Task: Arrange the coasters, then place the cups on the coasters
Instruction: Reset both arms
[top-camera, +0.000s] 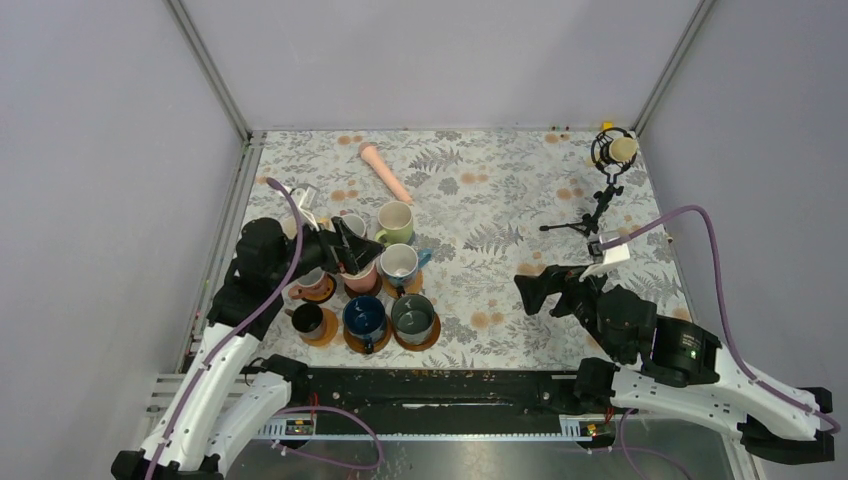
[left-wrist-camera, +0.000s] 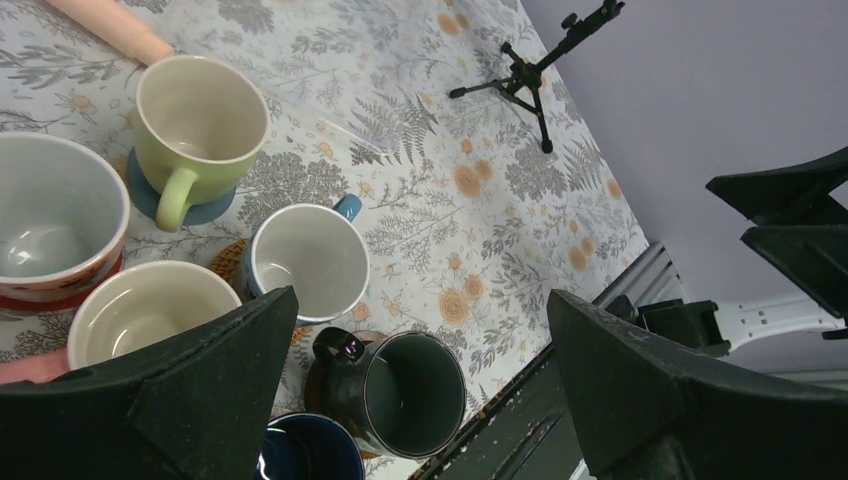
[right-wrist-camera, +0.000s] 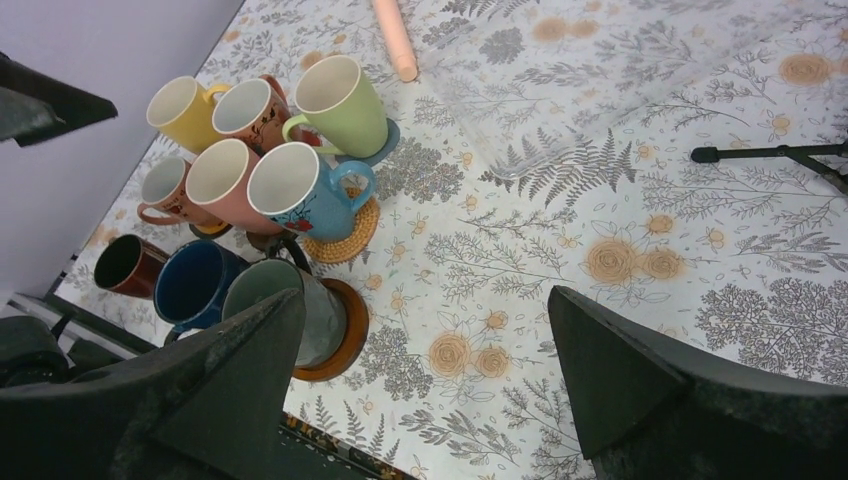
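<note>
Several cups stand clustered at the table's left, each on a coaster. The light green cup (right-wrist-camera: 340, 100) sits on a grey-blue coaster (left-wrist-camera: 215, 210). A blue cup (right-wrist-camera: 295, 190) rests on a tan woven coaster (right-wrist-camera: 350, 235), and the dark green cup (right-wrist-camera: 290, 305) on an orange wood coaster (right-wrist-camera: 345, 330). Navy (right-wrist-camera: 195, 285), black (right-wrist-camera: 125, 265), pink (right-wrist-camera: 225, 180) and yellow (right-wrist-camera: 185, 110) cups stand beside them. My left gripper (top-camera: 355, 250) hovers open above the cluster, holding nothing. To the right of the cups, my right gripper (top-camera: 525, 290) is open and empty over bare cloth.
A long pink tapered stick (top-camera: 385, 172) lies behind the cups. A black tripod microphone (top-camera: 605, 180) stands at the back right. A black rail (top-camera: 440, 385) runs along the table's near edge, and grey walls close in the sides.
</note>
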